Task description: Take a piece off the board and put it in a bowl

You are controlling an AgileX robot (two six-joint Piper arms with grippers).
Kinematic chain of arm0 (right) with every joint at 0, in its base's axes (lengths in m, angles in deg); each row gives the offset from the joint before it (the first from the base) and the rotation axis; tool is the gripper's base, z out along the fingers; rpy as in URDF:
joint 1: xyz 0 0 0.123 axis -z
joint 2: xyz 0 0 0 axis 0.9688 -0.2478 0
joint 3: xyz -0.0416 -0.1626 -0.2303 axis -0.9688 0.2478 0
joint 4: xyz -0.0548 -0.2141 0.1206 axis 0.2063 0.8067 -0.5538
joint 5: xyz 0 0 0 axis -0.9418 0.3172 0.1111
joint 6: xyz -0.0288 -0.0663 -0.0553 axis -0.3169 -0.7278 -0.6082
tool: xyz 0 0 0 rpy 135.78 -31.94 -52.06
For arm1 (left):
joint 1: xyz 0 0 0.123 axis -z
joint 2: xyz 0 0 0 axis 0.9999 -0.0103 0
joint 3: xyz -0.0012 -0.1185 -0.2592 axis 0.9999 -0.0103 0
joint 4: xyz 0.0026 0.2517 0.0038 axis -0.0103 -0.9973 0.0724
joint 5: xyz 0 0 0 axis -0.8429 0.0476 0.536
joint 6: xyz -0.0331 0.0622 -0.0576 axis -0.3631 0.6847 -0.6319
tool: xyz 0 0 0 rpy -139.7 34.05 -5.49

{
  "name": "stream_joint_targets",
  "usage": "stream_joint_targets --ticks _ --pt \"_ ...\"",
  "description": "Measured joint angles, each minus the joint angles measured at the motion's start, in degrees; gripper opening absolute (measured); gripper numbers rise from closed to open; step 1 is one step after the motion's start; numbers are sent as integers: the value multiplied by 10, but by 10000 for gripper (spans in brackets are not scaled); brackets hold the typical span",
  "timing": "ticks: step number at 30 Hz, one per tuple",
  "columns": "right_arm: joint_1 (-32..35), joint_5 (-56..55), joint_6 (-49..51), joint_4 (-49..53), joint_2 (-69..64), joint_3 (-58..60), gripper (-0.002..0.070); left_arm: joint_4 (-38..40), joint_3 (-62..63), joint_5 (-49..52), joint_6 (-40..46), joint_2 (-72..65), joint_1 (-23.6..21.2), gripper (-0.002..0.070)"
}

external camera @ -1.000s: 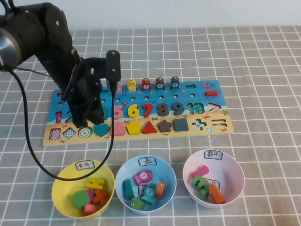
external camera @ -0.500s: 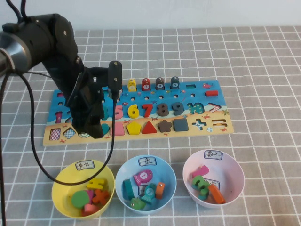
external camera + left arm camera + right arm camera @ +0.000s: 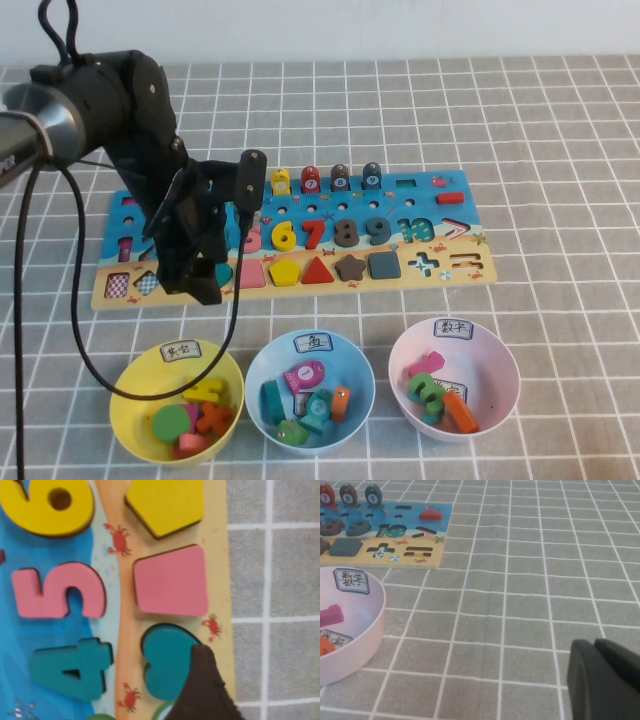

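Over board: left gripper at heart piece; right gripper offside.

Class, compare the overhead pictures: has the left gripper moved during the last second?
Yes. The left gripper has dropped toward the board's tan shape row, now covering most of the teal heart. The right gripper is parked off-board.
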Motion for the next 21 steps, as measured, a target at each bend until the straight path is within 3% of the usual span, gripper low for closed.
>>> stream_joint_targets --ticks 21 --pt "0 0 0 0 0 0 -17 -19 1 -63 -6 -35 0 431"
